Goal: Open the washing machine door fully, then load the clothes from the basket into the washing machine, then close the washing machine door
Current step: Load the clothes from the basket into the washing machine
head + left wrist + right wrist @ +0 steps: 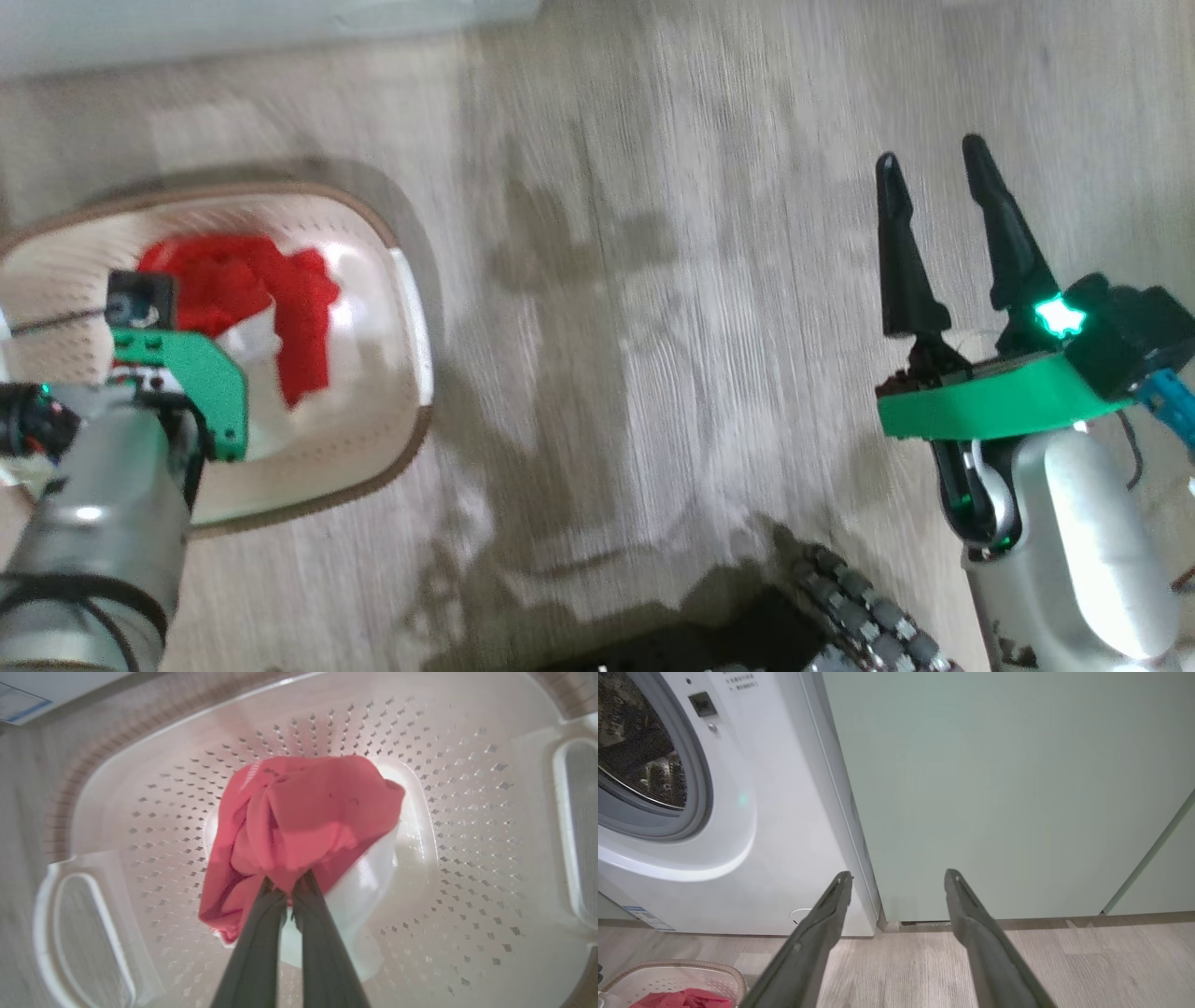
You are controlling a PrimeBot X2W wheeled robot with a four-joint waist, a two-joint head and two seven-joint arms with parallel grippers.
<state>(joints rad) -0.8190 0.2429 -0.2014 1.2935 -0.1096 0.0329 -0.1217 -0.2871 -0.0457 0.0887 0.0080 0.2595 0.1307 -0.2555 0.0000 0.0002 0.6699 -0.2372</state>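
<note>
**Left gripper.** In the left wrist view, the left gripper [287,884] rises from the bottom centre of the frame. Its two dark fingers are clamped together on a fold of the clothes [308,812], pinching the lower edge of the red fabric.

**Clothes.** The garment is bunched at the centre of the frame. A white portion lies beneath the red, toward the lower right. It sits inside the basket [467,858], over the basket bottom; whether it is lifted clear cannot be told. The perforated walls surround the garment, and a white handle shows at each side of the frame.

**Right gripper.** In the head view, the right gripper [932,154] is at the right of the frame, well apart from the basket at the left. Its fingers are spread and grasp nothing.

**Floor.** The grey wood-grain floor [653,327] fills the centre of the frame between the basket and the right arm.

**Washing machine.** In the right wrist view, the washing machine [775,812] occupies the upper left of the frame. The steel drum and grey gasket are exposed. A pale green cabinet [994,788] stands just beside it, to the right.
</note>
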